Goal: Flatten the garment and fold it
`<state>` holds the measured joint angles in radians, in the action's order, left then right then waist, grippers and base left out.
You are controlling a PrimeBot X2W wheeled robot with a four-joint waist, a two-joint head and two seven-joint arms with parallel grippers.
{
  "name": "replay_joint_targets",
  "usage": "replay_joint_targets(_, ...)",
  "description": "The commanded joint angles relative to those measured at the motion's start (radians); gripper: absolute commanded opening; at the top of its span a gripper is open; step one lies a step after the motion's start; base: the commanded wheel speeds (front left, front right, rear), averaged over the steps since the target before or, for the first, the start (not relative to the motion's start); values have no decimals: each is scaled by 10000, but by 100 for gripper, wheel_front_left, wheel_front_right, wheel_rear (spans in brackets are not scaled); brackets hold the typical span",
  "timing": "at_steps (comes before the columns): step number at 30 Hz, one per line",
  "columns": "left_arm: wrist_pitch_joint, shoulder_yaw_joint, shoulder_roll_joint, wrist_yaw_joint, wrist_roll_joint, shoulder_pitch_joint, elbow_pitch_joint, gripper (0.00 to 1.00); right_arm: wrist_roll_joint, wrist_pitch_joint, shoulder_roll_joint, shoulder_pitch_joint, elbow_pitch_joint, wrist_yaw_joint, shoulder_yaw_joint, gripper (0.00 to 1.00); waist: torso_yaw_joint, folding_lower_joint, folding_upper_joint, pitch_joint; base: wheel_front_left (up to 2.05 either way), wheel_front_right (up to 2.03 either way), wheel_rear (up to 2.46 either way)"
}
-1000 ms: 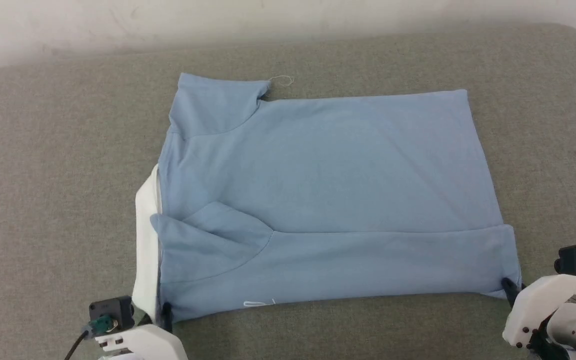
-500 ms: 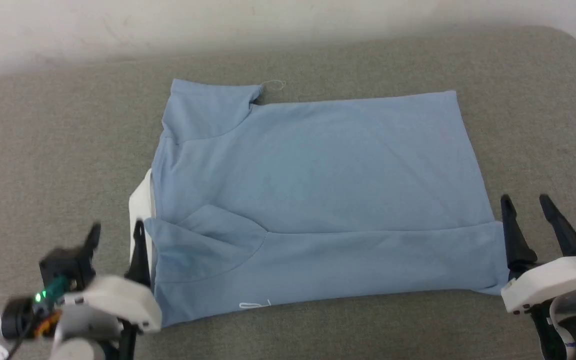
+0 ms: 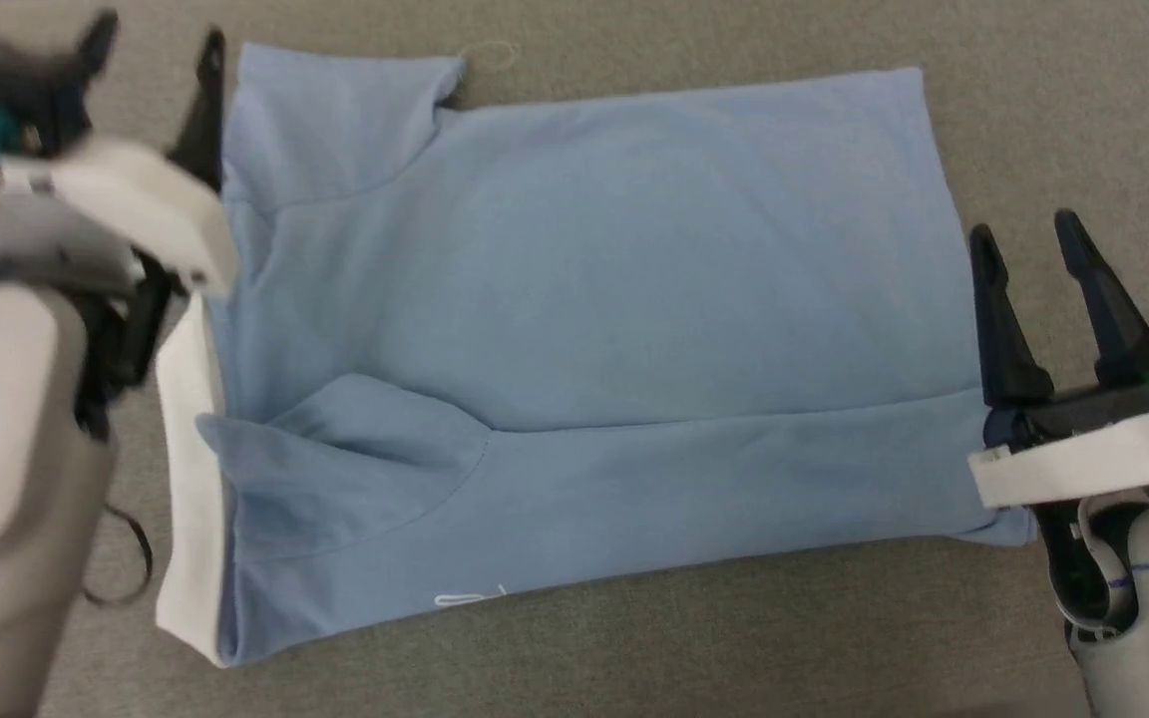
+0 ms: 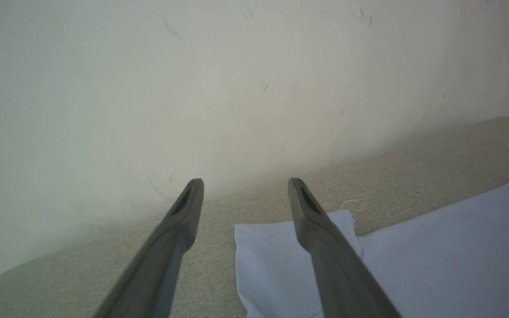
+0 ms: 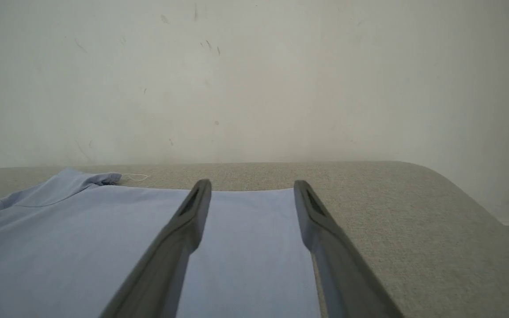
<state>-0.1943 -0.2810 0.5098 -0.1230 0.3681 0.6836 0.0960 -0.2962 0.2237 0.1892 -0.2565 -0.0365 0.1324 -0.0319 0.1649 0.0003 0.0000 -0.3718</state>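
Note:
The garment (image 3: 584,299) lies spread on the grey cushion, light blue, with its near long edge folded over as a strip. Its white collar (image 3: 186,469) sticks out at the left end. My left gripper (image 3: 156,35) is open and empty at the far left corner, beside the far sleeve (image 3: 335,110). In the left wrist view its fingers (image 4: 245,183) straddle that sleeve's corner (image 4: 263,256) from above. My right gripper (image 3: 1023,229) is open and empty just off the garment's right edge. In the right wrist view that gripper (image 5: 251,183) hovers over the garment's (image 5: 82,238) right margin.
The grey upholstered surface (image 3: 1083,120) runs under everything and rounds off at its right end (image 5: 457,194). A pale wall (image 5: 254,79) stands behind it. A loose white thread (image 4: 355,205) lies by the far sleeve. A dark cable loop (image 3: 131,563) hangs by my left arm.
Both grippers let go of the garment's near corners and opened. Both then moved away from me, the left up to the far sleeve. The head camera has tilted down.

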Motion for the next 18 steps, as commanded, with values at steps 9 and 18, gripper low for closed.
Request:
replay_joint_targets(9, -3357, -30, 304, 30, 225, 3354, 1897, 100, -341, 291, -19, -1156, 50, -17, -665, 100, 1372, -3, 0, -2316, 0, 0, 0)
replay_joint_targets(18, -6132, 212, 669, -876, 416, 4192, 2192, 100, -515, 368, -202, -1350, -165, -17, -918, 100, 1864, -3, 0, -2875, 0, 0, 0)
